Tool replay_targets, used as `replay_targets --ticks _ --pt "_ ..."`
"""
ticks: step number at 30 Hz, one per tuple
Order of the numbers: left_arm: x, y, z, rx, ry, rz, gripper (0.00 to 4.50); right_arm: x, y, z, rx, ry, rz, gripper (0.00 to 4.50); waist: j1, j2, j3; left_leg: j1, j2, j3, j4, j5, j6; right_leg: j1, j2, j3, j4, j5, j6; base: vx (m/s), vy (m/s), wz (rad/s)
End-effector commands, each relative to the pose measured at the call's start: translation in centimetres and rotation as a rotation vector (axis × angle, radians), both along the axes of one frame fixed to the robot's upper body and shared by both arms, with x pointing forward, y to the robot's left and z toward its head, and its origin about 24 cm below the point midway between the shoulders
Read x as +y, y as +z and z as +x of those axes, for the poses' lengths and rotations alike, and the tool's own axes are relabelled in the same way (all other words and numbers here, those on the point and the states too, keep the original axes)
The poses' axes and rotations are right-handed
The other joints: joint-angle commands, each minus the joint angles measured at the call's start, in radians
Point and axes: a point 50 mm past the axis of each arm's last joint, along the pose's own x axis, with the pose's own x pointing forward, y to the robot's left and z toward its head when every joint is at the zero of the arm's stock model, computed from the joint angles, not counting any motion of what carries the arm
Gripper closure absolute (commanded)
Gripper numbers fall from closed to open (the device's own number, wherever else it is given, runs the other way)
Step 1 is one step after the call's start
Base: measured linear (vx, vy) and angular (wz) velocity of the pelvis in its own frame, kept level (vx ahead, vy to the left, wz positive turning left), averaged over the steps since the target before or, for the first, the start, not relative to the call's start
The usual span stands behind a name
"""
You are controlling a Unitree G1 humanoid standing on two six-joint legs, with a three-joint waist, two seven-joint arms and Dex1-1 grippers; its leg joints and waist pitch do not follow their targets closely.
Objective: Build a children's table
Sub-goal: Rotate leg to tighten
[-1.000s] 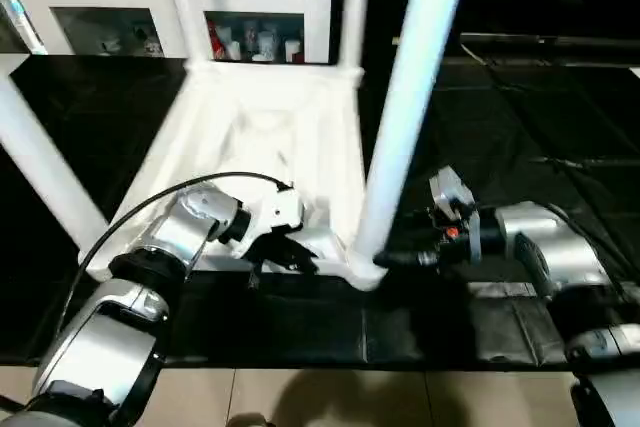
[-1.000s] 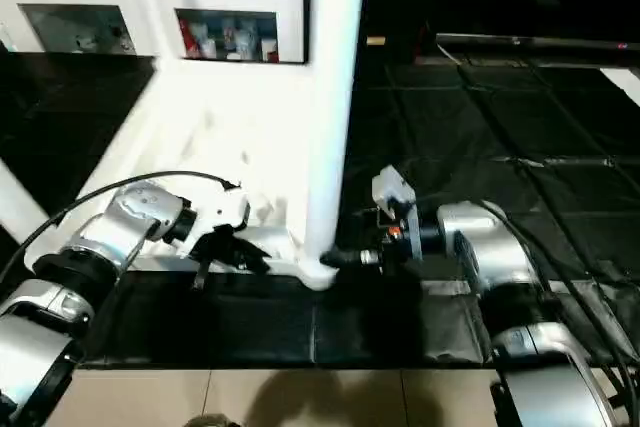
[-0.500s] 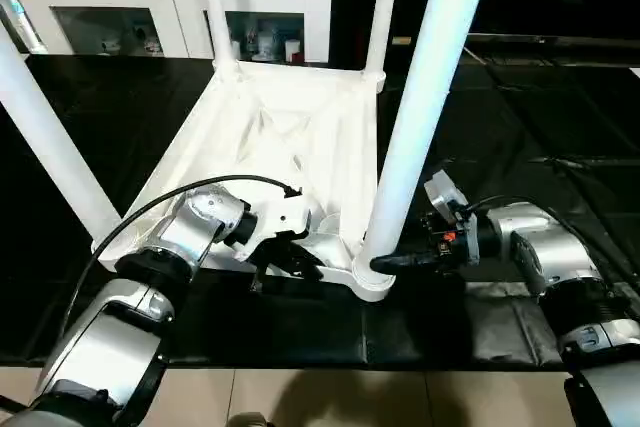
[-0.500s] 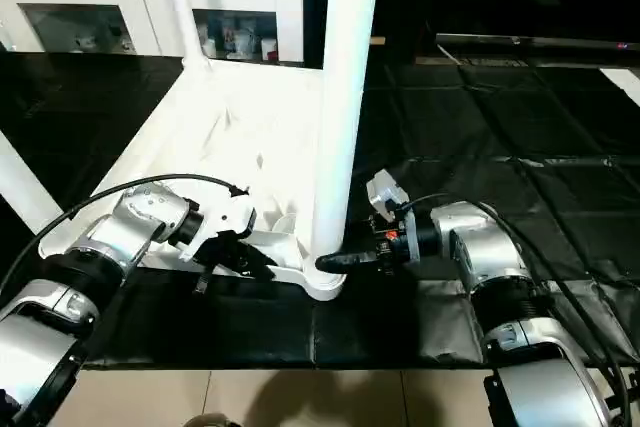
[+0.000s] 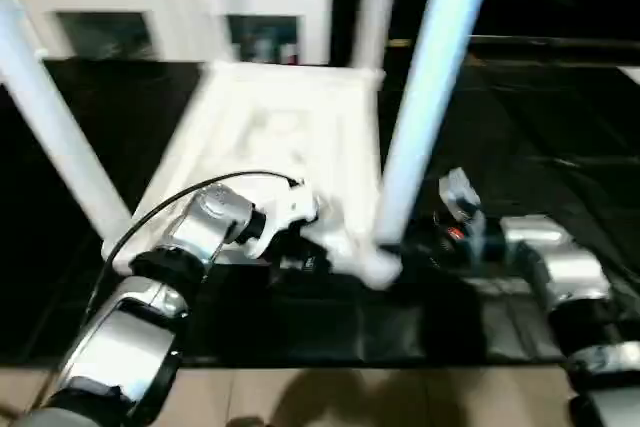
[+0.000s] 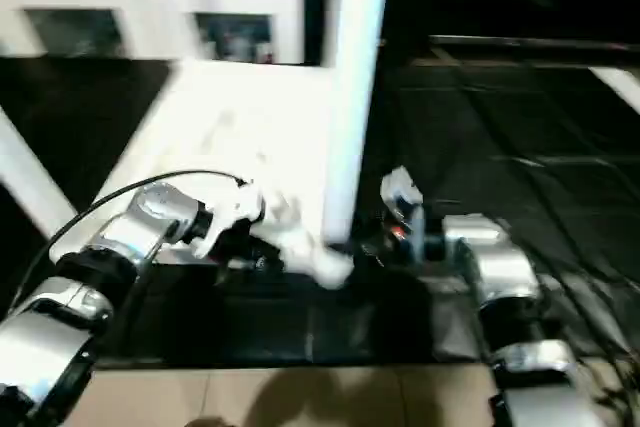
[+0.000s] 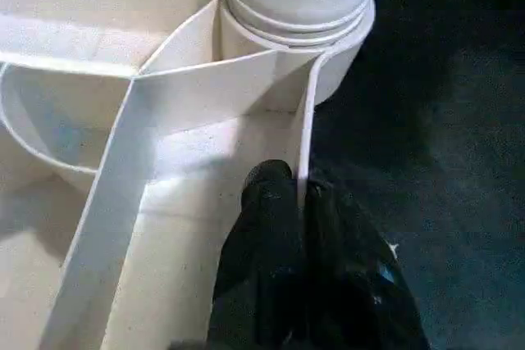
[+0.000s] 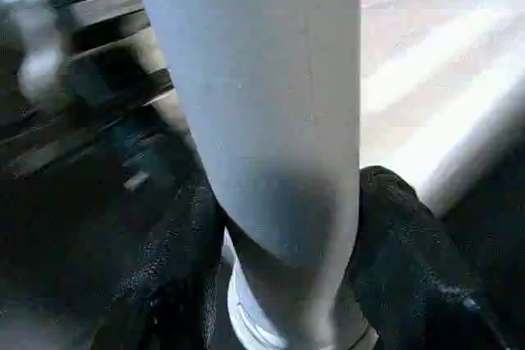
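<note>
White plastic dominates the scene: the children's table lies upside down on a black mat, its ribbed underside facing up and its legs pointing upward from the round corner sockets. My left gripper is pinched shut on the thin side wall of the table top, one black finger inside the rim and the other outside it, just beside the near corner socket nearest my right arm. In the head view that gripper sits under my silver left forearm, at the table's near edge, with a black cable arcing over the wrist. My right gripper is nearly closed around the base of the near leg, its two black fingers on either side of the tapered tube just above the socket collar; both appear to press against the leg, though I cannot tell how firm that contact is. In the head view the right gripper reaches in level from the right, meeting the leg where it enters the corner. Another leg rises at a slant on the left, and a far leg stands at the back corner. Beyond the mat stands a white cabinet with glass doors, and pale floor tiles show along the near edge.
</note>
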Motion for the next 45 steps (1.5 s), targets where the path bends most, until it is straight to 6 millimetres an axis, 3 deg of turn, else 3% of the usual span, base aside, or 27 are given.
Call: replay_targets --ticks 1,4,8,9,10,11,12,14,16,18,23,24,25,28,29,32,34,39,45 --pt "-2.8 1.5 0.7 -0.034 0.063 -0.118 4.5 3.0 -1.8 -0.2 0.096 -0.029 -0.035 2.49 0.001 -0.009 -0.065 -0.003 0.016 -0.008 -0.067 -0.164 0.027 0.059 -0.072 0.047 -0.097 -0.372 -0.141 0.0 0.0 0.0" --pt "-4.8 2.1 1.2 -0.052 0.197 -0.169 4.5 4.8 -1.9 0.6 0.154 -0.187 0.009 2.51 -0.01 -0.007 -0.066 -0.005 0.013 -0.007 -0.065 -0.15 0.039 0.058 -0.07 0.048 -0.097 -0.355 -0.144 0.0 0.0 0.0" --pt "-6.4 3.1 1.6 -0.084 0.278 -0.2 4.5 6.8 -1.6 1.5 0.19 -0.269 0.04 2.51 -0.015 -0.01 -0.072 -0.006 0.013 -0.007 -0.064 -0.123 0.051 0.061 -0.068 0.048 -0.092 -0.292 -0.157 0.0 0.0 0.0" --pt "-6.5 3.1 1.6 -0.087 0.277 -0.199 4.5 6.9 -1.5 1.6 0.187 -0.27 0.041 2.51 -0.016 -0.006 -0.072 -0.007 0.014 -0.007 -0.063 -0.119 0.057 0.06 -0.07 0.049 -0.09 -0.268 -0.169 0.0 0.0 0.0" --pt "-6.6 3.2 1.6 -0.1 0.268 -0.189 4.5 7.0 -1.3 1.7 0.173 -0.277 0.044 2.51 -0.016 -0.012 -0.072 -0.006 0.013 -0.004 -0.062 -0.115 0.066 0.06 -0.068 0.05 -0.089 -0.246 -0.173 0.0 0.0 0.0" --pt "-6.6 3.2 1.6 -0.1 0.268 -0.189 4.5 7.0 -1.3 1.7 0.173 -0.277 0.044 2.51 -0.013 -0.011 -0.072 -0.007 0.012 -0.004 -0.062 -0.11 0.07 0.061 -0.069 0.05 -0.088 -0.237 -0.176 0.0 0.0 0.0" --pt "-6.5 3.1 1.6 -0.113 0.262 -0.173 4.5 7.0 -1.3 1.8 0.163 -0.287 0.041 2.16 -0.011 -0.013 -0.073 -0.009 0.012 -0.004 -0.062 -0.094 0.077 0.064 -0.069 0.052 -0.084 -0.208 -0.179 0.0 0.0 0.0" --pt "-6.4 3.1 1.6 -0.126 0.261 -0.156 4.5 6.9 -1.2 1.8 0.153 -0.292 0.033 2.16 -0.012 -0.014 -0.073 -0.009 0.014 -0.004 -0.062 -0.083 0.086 0.064 -0.069 0.052 -0.081 -0.181 -0.185 0.0 0.0 0.0" --pt "-6.0 3.0 1.5 -0.126 0.261 -0.144 4.5 6.6 -1.2 1.7 0.153 -0.296 0.032 1.75 -0.012 -0.012 -0.07 -0.008 0.013 -0.003 -0.063 -0.095 0.088 0.064 -0.07 0.051 -0.084 -0.202 -0.184 0.0 0.0 0.0" --pt "-5.6 2.8 1.5 -0.12 0.25 -0.127 4.5 6.1 -1.4 1.4 0.128 -0.279 0.014 1.69 -0.01 -0.011 -0.069 -0.006 0.015 -0.003 -0.064 -0.109 0.084 0.063 -0.072 0.052 -0.088 -0.23 -0.174 0.0 0.0 0.0" --pt "-4.7 2.4 1.3 -0.12 0.203 -0.1 4.5 4.8 -1.1 0.9 0.092 -0.226 0.035 1.25 -0.008 -0.009 -0.07 -0.006 0.017 -0.004 -0.065 -0.113 0.086 0.065 -0.071 0.054 -0.084 -0.201 -0.182 0.0 0.0 0.0" --pt "-3.9 2.1 1.1 -0.116 0.16 -0.074 4.5 3.8 -0.9 0.5 0.08 -0.173 0.04 1.25 -0.008 -0.009 -0.07 -0.007 0.016 -0.004 -0.064 -0.117 0.091 0.066 -0.071 0.053 -0.086 -0.199 -0.182 0.0 0.0 0.0" --pt "-3.7 2.0 1.0 -0.115 0.149 -0.068 4.5 3.5 -0.8 0.4 0.076 -0.158 0.04 0.93 -0.006 -0.009 -0.069 -0.008 0.017 -0.005 -0.065 -0.117 0.092 0.067 -0.073 0.053 -0.086 -0.2 -0.182 0.0 0.0 0.0" --pt "-2.7 1.8 0.8 -0.117 0.087 -0.05 4.5 2.1 -0.5 -0.1 0.059 -0.077 0.008 0.82 -0.003 -0.009 -0.069 -0.006 0.018 -0.005 -0.065 -0.126 0.092 0.067 -0.071 0.052 -0.089 -0.217 -0.179 0.0 0.0 0.0" --pt "-2.3 1.8 0.7 -0.118 0.058 -0.046 4.5 1.3 -0.4 -0.2 0.056 -0.049 -0.018 0.82 -0.002 -0.004 -0.067 -0.006 0.02 -0.005 -0.066 -0.135 0.09 0.064 -0.072 0.052 -0.09 -0.236 -0.178 0.0 0.0 0.0" --pt "-1.0 1.6 0.1 -0.108 -0.042 -0.026 4.5 -0.3 0.6 -0.3 0.024 0.027 -0.032 0.82 0.002 -0.008 -0.068 -0.007 0.019 -0.004 -0.064 -0.142 0.087 0.065 -0.071 0.051 -0.091 -0.256 -0.17 0.0 0.0 0.0" --pt "0.2 1.4 -0.6 -0.096 -0.162 -0.01 4.5 -1.2 1.7 -0.6 -0.029 0.145 -0.025 0.82 0.007 -0.005 -0.07 -0.006 0.024 -0.004 -0.063 -0.14 0.091 0.062 -0.073 0.052 -0.087 -0.241 -0.176 0.0 0.0 0.0" --pt "1.3 1.5 -1.5 -0.049 -0.307 0.005 4.5 -1.7 2.1 -1.2 -0.011 0.3 -0.035 0.82 0.022 -0.005 -0.073 -0.002 0.031 -0.002 -0.061 -0.118 0.096 0.057 -0.071 0.053 -0.071 -0.149 -0.22 0.0 0.0 0.0" --pt "1.9 1.6 -1.8 -0.041 -0.416 0.051 4.5 -1.7 1.7 -1.8 0.042 0.447 -0.08 0.82 0.039 -0.004 -0.072 0.0 0.034 -0.003 -0.06 -0.128 0.086 0.055 -0.076 0.055 -0.067 -0.14 -0.235 0.0 0.0 0.0"
